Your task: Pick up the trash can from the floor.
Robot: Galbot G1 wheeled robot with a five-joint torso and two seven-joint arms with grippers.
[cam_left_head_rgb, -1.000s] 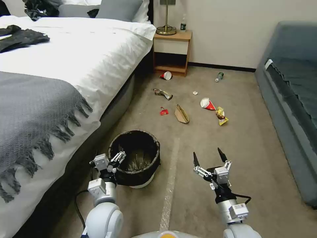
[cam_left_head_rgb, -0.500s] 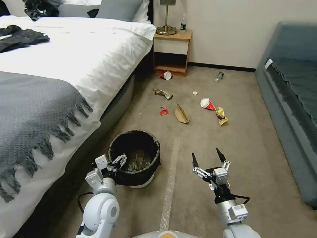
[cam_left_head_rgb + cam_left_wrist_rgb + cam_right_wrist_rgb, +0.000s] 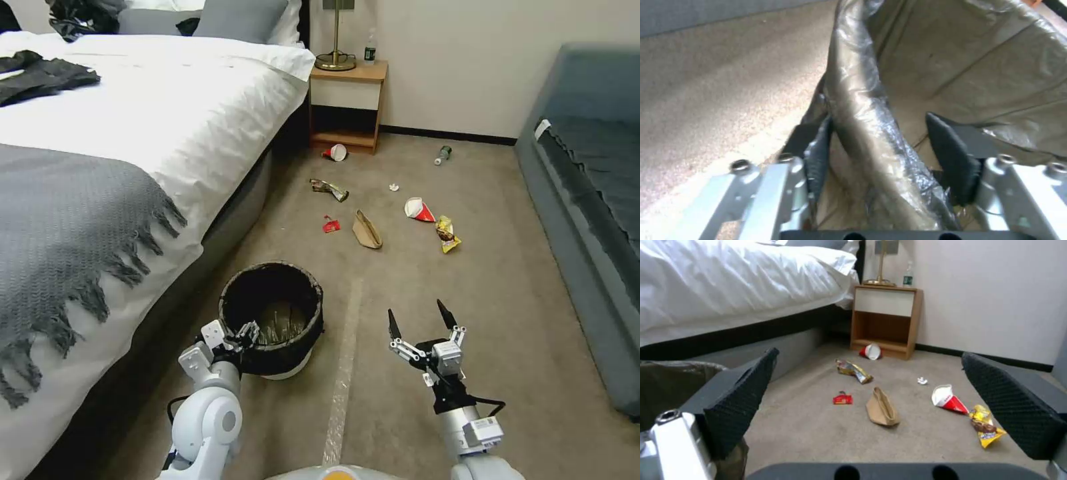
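Observation:
The trash can [image 3: 277, 347], a small round white bin with a black liner over its rim, stands on the beige carpet floor [image 3: 400, 280] beside the bed. My left gripper [image 3: 239, 335] is at its near-left rim. In the left wrist view the left gripper [image 3: 885, 160] is open and straddles the liner-covered rim [image 3: 858, 83], one pad [image 3: 818, 156] outside against the liner and the other pad [image 3: 951, 156] inside with a gap. My right gripper [image 3: 419, 319] hovers open to the right of the can with nothing in it. The right wrist view has the can's edge [image 3: 666, 383] beside that gripper [image 3: 869, 355].
The bed [image 3: 133, 133] hangs over the floor close on the left, and a blue-grey sofa [image 3: 587, 220] lines the right. A pale tape strip [image 3: 343, 373] runs along the carpet. Litter lies farther ahead: a paper bag [image 3: 367, 230], a red cup [image 3: 418, 210], wrappers [image 3: 447, 235]. A nightstand [image 3: 347, 107] stands at the wall.
My left gripper has come down and nearer along the can's near-left rim and now straddles it. The right arm has hardly moved, and the can stands where it was.

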